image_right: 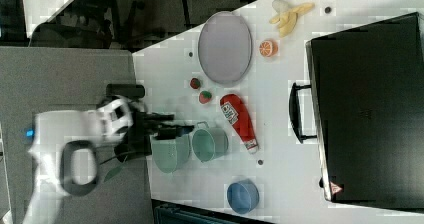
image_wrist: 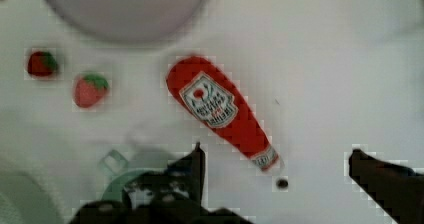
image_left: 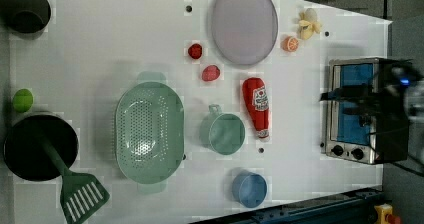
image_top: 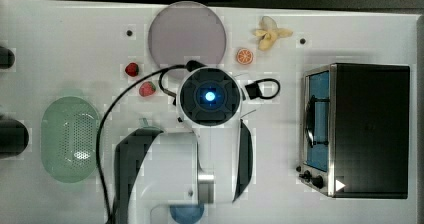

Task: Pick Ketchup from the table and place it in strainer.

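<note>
The Ketchup point(image_left: 256, 106), a red squeeze bottle with a white label, lies on its side on the white table between the grey plate and the green cup. In the wrist view the Ketchup point(image_wrist: 220, 109) lies just beyond my gripper point(image_wrist: 277, 156), whose two dark fingers stand far apart with nothing between them. The gripper point(image_right: 175, 123) hangs above the table. The arm's hand point(image_top: 210, 96) covers the bottle in the top view. The strainer point(image_left: 149, 131), a pale mint-green oval basket with a perforated bottom, holds nothing and sits on the left view's left of the cup.
A grey plate point(image_left: 244, 24) and two strawberries point(image_left: 211, 73) lie near the bottle's base. A green cup point(image_left: 223, 132), a blue cup point(image_left: 249, 188), a toaster oven point(image_top: 357, 129), a banana point(image_left: 309, 24), an orange slice point(image_left: 290, 44) and a black pot point(image_left: 40, 146) with a green spatula stand around.
</note>
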